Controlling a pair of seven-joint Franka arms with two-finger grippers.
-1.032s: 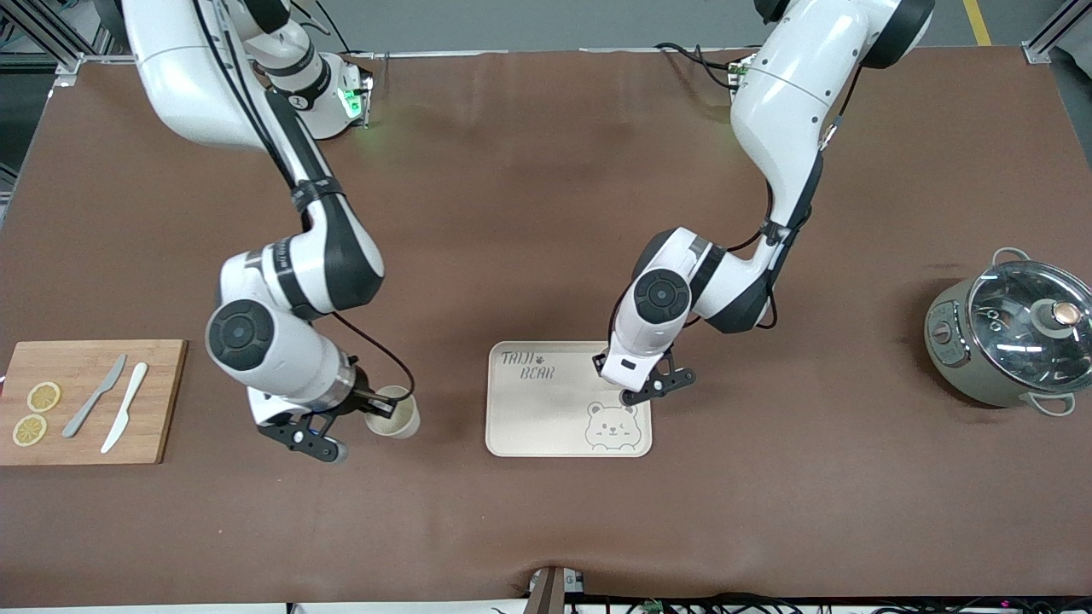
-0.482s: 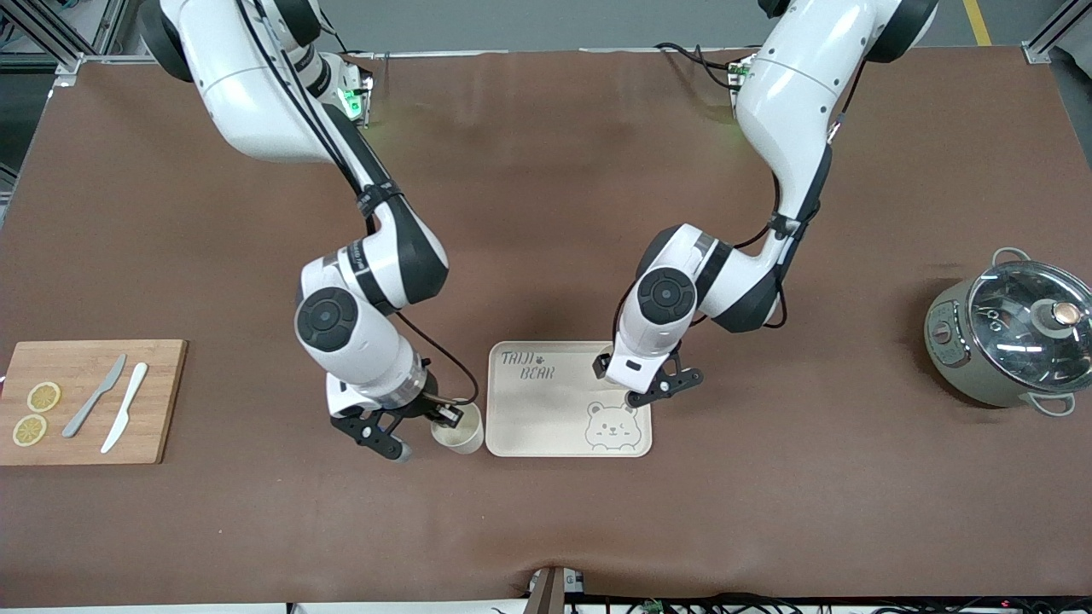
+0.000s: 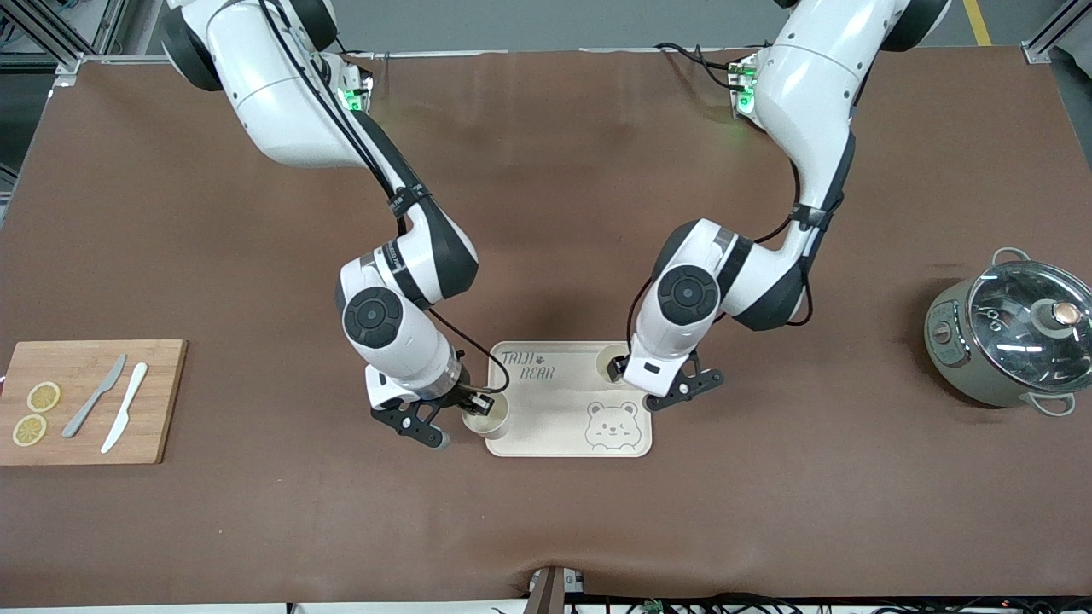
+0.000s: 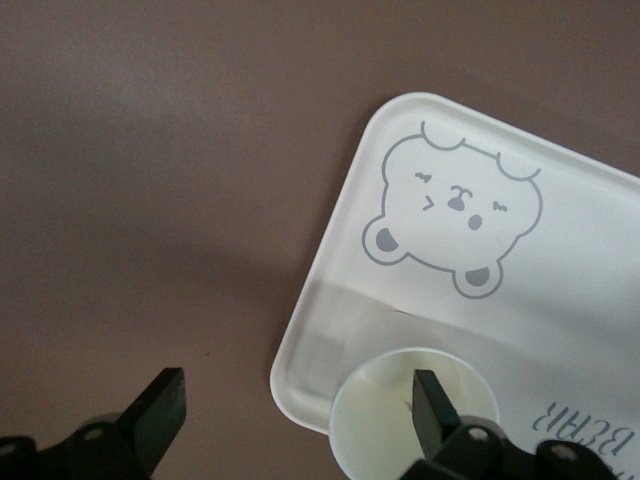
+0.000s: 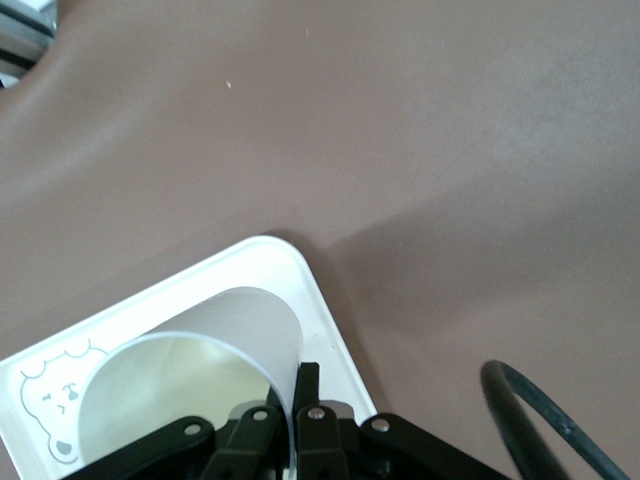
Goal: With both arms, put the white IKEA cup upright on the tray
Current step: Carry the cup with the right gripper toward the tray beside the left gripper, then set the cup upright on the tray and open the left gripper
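the right gripper (image 3: 467,413) has its jaws clamped on the rim of a white cup (image 3: 486,417), upright over the tray (image 3: 546,401) edge toward the right arm's end. the left gripper (image 3: 650,384), jaws spread wide and empty, straddles a second cup (image 3: 611,362) on the tray, mid-desk.

**Robotics lab with staged kitchen props**

Two large white robot arms (image 3: 401,281) bolted at twelve o'clock on a brown-covered table (image 3: 546,529). Aluminium framing at the upper corners, cabling at six o'clock. Household props set out: wooden cutting board (image 3: 162,401) at nine o'clock, grey-green glass-lidded cooking pot (image 3: 1011,333) at three o'clock.
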